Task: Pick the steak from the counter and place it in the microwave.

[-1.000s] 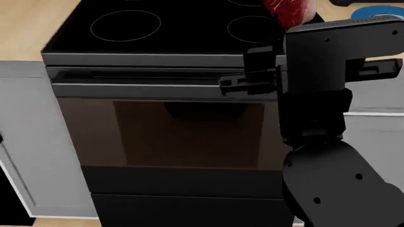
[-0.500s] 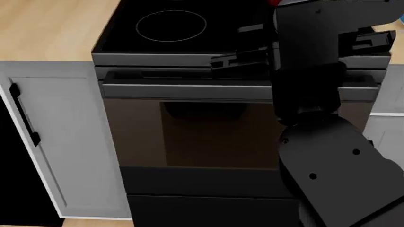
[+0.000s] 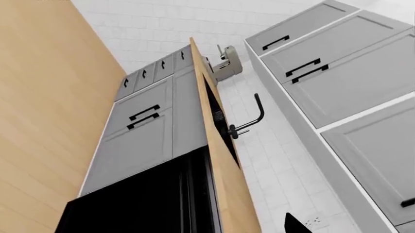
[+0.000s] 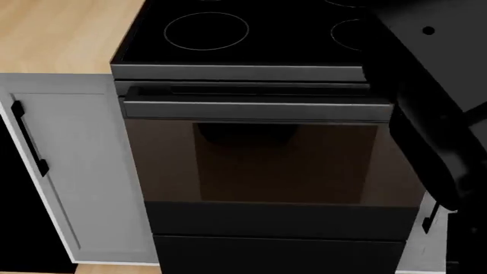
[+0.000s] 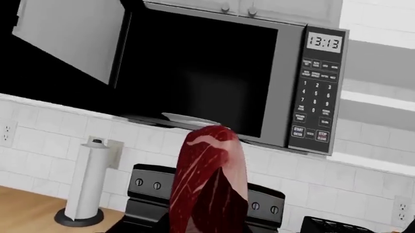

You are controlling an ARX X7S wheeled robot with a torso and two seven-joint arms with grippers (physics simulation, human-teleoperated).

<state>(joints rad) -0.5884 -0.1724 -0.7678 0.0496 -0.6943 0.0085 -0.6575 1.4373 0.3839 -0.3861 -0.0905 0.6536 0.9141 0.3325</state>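
The steak (image 5: 209, 182) stands on end, long axis vertical, before the open microwave (image 5: 214, 73); paper-towel roll (image 5: 85, 182) beside. Neither arm's jaws are visible.

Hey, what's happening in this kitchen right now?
A two-armed robot is carrying a thick slab of raw dark-red steak with white marbling, seen close in the right wrist view and raised toward the grey microwave. The microwave's door is swung open and its cavity is dark. The head view shows the black stovetop.
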